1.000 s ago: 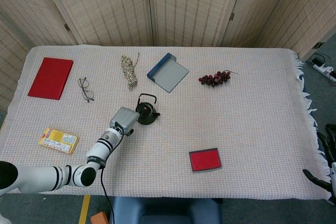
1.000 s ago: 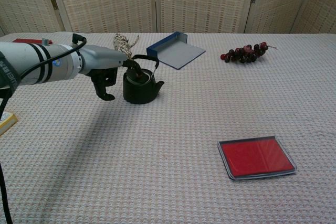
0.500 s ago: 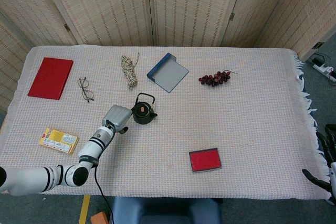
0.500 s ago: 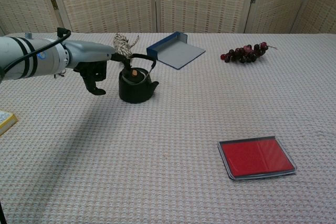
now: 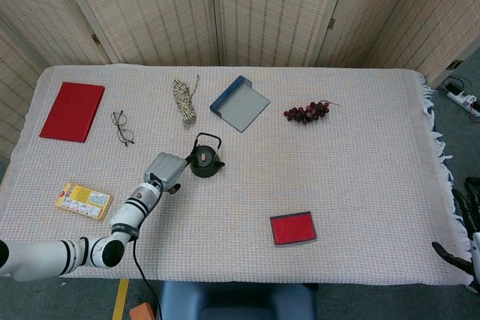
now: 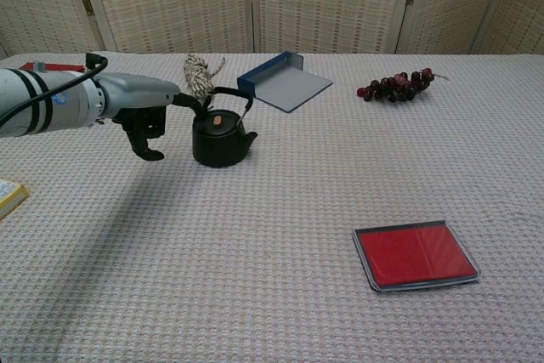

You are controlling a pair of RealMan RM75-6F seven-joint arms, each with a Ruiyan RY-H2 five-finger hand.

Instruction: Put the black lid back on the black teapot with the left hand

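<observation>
The black teapot [image 5: 206, 161] [image 6: 223, 138] stands upright left of the table's middle. Its black lid [image 6: 218, 121], with a small brown knob, sits on the pot's mouth under the raised handle. My left hand [image 5: 166, 168] [image 6: 140, 112] hovers just left of the pot and holds nothing. Its thumb hooks downward and its fingers point at the pot's handle without gripping it. My right hand [image 5: 459, 246] shows only partly past the table's right edge, fingers apart and holding nothing.
A flat red case [image 5: 292, 228] [image 6: 415, 254] lies front right of the pot. Behind it are a blue-grey tray [image 5: 240, 103], a rope bundle [image 5: 184, 100] and grapes [image 5: 306, 111]. Glasses [image 5: 122, 127], a red book [image 5: 73, 110] and a yellow box [image 5: 84, 200] lie to the left.
My left hand has let go at the pot's mouth and drawn back to the left. The lid now rests on the teapot.
</observation>
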